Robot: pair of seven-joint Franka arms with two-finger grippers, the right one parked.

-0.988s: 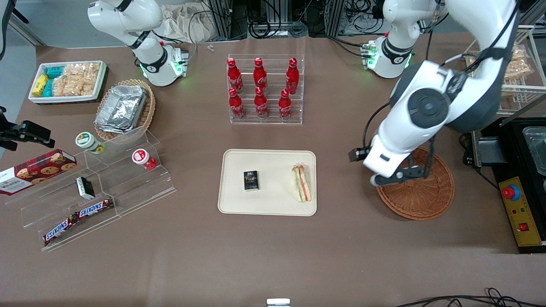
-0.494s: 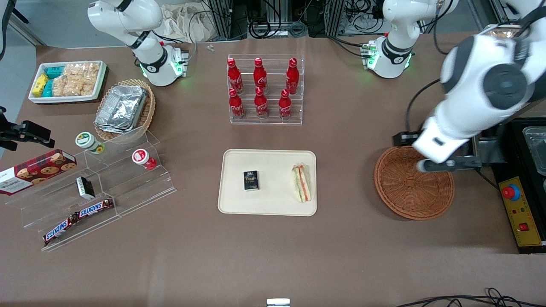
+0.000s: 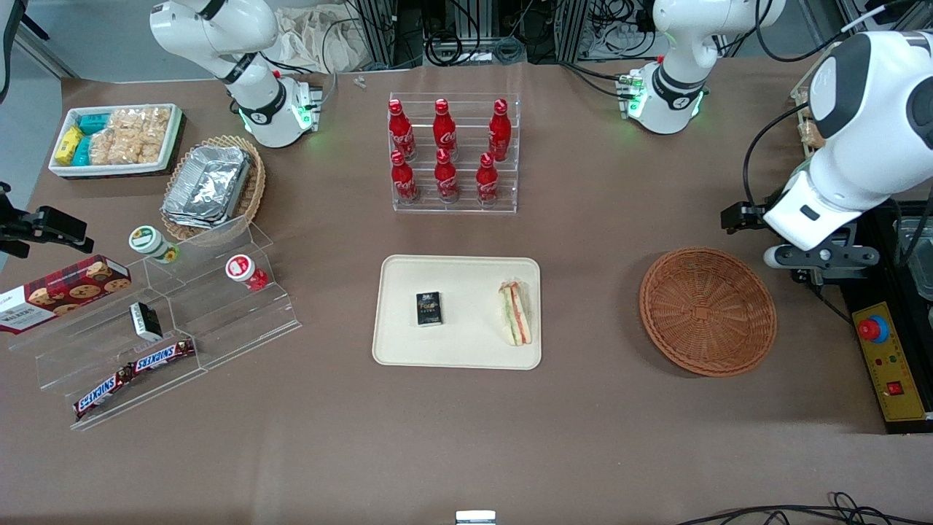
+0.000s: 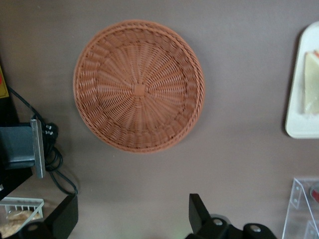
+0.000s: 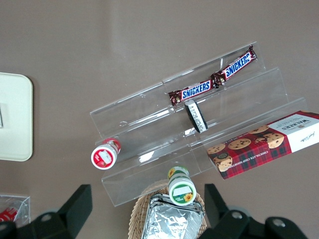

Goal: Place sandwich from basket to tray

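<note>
From my station, left wrist view: tray (image 4: pixel 299 127) and sandwich (image 4: pixel 312 84) are cut by the frame edge, only a strip of each showing. Gripper (image 4: pixel 132 219) fingers run off the frame edge there, spread apart; tips in view. Front view: gripper (image 3: pixel 820 257) partly masked by its own wrist. Label on the small black box (image 3: pixel 428 308) on the tray too small to read.
</note>
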